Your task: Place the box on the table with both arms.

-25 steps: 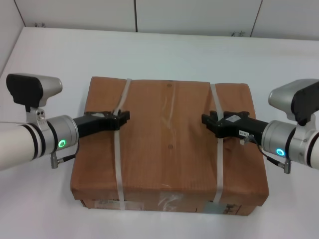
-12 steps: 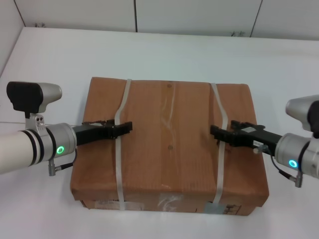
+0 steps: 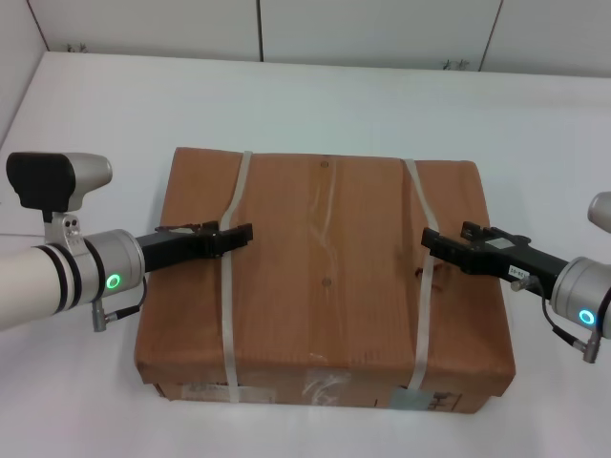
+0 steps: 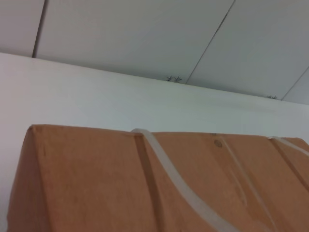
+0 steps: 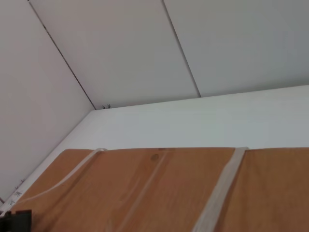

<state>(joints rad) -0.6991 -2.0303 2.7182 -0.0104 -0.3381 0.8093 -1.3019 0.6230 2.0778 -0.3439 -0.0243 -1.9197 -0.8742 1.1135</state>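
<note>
The brown cardboard box (image 3: 325,267) rests on the white table (image 3: 286,95), with two white straps across its top and labels on its front side (image 3: 315,389). My left gripper (image 3: 239,233) reaches in from the left, low over the box top, with its tip at the left strap (image 3: 227,315). My right gripper (image 3: 431,240) reaches in from the right, with its tip at the right strap (image 3: 418,315). The left wrist view shows the box top (image 4: 87,183) and a strap (image 4: 183,193). The right wrist view shows the box top (image 5: 159,188) with both straps.
The white table extends well beyond the box on all sides and ends at a panelled wall (image 3: 382,29) at the back. A second wall (image 3: 14,57) meets the table at the left.
My right gripper has drawn back to the right, from inside the right strap to beside it. My left gripper has shifted only slightly and stays at the left strap. The box has not moved.
</note>
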